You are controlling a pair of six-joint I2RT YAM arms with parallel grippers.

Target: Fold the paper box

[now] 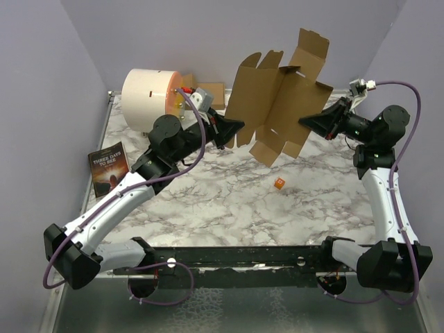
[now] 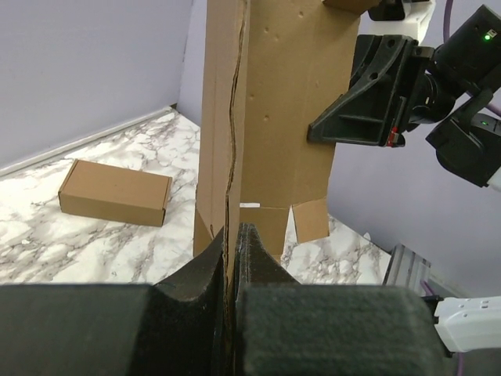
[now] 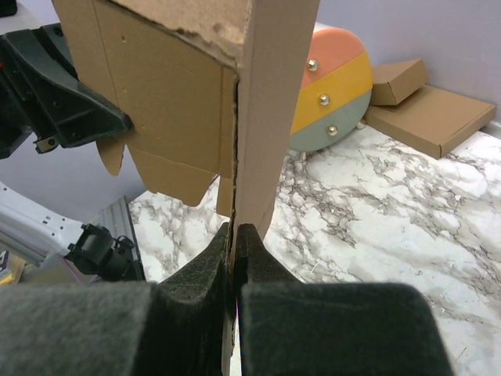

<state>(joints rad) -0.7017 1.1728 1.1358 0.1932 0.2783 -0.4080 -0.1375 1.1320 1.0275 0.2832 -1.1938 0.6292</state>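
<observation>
2 grippers (image 1: pixel 239 130) (image 1: pixel 303 123) clamp box (image 1: pixel 267 97); bk (image 1: pixel 107 170): "THREE DAYS TO SEE".

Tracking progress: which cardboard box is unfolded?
The flat cardboard blank, held in mid-air by the left pincer and right pincer; the closed box lies on the table.

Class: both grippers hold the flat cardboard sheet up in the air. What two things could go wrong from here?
1. The left gripper and right gripper each pinch only a thin edge of the cardboard sheet, so it may slip or tear if the arms pull apart.
2. An orange cube lies on the table near the sheet; lowered there, the sheet might rest unevenly.
</observation>
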